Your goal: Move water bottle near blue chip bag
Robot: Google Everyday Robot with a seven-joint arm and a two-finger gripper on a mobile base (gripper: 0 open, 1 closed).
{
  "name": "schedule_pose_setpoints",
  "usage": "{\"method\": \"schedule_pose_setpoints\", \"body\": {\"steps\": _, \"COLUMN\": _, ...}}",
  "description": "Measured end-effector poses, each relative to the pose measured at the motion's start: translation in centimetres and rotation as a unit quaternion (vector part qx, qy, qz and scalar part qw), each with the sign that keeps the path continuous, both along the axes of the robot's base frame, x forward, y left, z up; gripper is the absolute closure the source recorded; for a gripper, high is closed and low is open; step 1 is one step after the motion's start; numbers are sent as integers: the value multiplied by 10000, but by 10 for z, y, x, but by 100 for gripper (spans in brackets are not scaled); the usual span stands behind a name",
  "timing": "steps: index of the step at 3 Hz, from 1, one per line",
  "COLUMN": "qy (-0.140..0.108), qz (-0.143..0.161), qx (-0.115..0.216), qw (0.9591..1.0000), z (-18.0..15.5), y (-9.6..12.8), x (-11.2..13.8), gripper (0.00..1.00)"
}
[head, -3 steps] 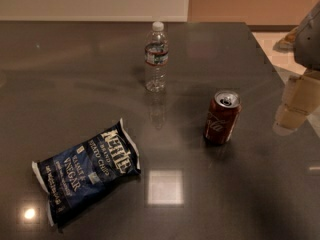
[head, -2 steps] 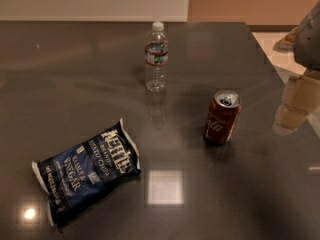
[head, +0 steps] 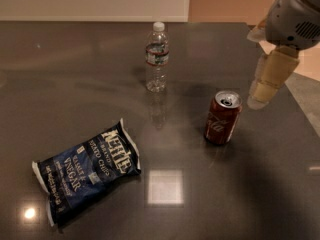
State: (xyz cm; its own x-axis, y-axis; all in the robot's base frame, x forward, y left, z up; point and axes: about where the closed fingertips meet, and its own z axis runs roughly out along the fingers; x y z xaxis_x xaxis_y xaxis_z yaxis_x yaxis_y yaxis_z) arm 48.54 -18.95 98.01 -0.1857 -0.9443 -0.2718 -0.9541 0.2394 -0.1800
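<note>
The water bottle [head: 157, 57] is clear with a white cap and a red-and-white label band. It stands upright at the back middle of the dark table [head: 75, 84]. The blue chip bag [head: 88, 171] lies flat at the front left, well apart from the bottle. My gripper [head: 259, 100] hangs over the right side of the table, just right of and above a red soda can [head: 223, 118], and far right of the bottle. It holds nothing that I can see.
The red soda can stands upright between the gripper and the bottle's side of the table. The table's right edge [head: 303, 104] runs close behind the gripper. A pale wall [head: 95, 1] bounds the back.
The gripper has moved left, further over the table toward the soda can. The bottle, the can and the chip bag have not moved.
</note>
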Motion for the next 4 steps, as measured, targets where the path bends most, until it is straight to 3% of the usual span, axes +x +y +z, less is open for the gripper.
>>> {"method": "schedule_pose_setpoints", "body": {"steps": 2, "qy": 18, "qz": 170, "qx": 691, "qw": 9975, "z": -5, "y": 61, "x": 59, "gripper": 0}}
{"method": "schedule_pose_setpoints", "body": {"steps": 4, "qy": -38, "qz": -247, "qx": 1244, "qw": 9919, "z": -36, "y": 106, "x": 113, "gripper": 0}}
